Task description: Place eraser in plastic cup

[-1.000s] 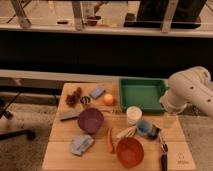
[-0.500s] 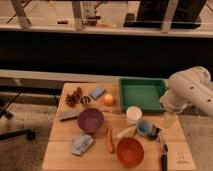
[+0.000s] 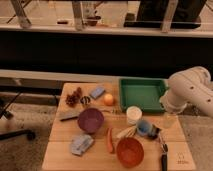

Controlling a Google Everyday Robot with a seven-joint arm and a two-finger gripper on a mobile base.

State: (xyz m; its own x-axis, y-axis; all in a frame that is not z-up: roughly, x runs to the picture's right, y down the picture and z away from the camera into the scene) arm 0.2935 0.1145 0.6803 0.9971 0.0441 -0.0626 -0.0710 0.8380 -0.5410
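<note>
My arm (image 3: pixel 192 92) sits folded at the table's (image 3: pixel 62 150) 3 o'clock edge. Its white elbow bulks over the corner of the green tray (image 3: pixel 141 93), and the forearm drops steeply. The gripper (image 3: pixel 170 120) hangs beneath it, pointing down well above the tabletop, its claw spread wide and holding nothing. The eraser (image 3: pixel 69 116) lies flat at the table's 9 o'clock, just beside the purple bowl (image 3: pixel 90 120) on its 9 o'clock side. It is well apart from the gripper, with the white cup (image 3: pixel 133 115) between them.
</note>
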